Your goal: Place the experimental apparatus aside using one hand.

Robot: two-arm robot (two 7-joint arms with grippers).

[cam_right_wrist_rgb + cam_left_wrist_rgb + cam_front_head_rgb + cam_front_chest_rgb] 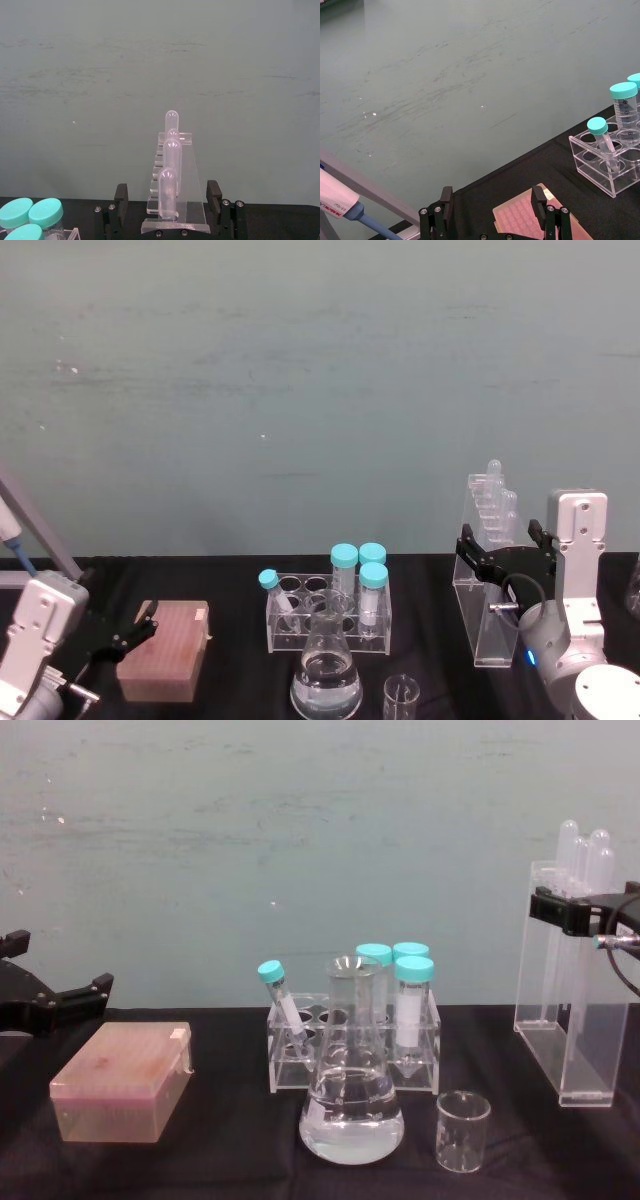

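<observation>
The tall acrylic stand (485, 615) with long clear test tubes (172, 160) stands on the black table at the right. My right gripper (505, 545) is open and straddles the stand's upper part, one black finger on each side (167, 200). In the chest view the stand (560, 1020) rests on the table, and the right gripper (592, 910) is at its top. The conical flask (352, 1105) holding clear liquid and the small beaker (463, 1130) sit at front centre. My left gripper (135, 632) is open and idle at the far left.
A clear rack (290, 1065) with teal-capped tubes stands behind the flask (326, 680). A pink tip box (165, 650) lies at the left, just before the left gripper (492, 200). A pipette (340, 205) hangs on a stand at the far left. Bare table lies right of the beaker (401, 698).
</observation>
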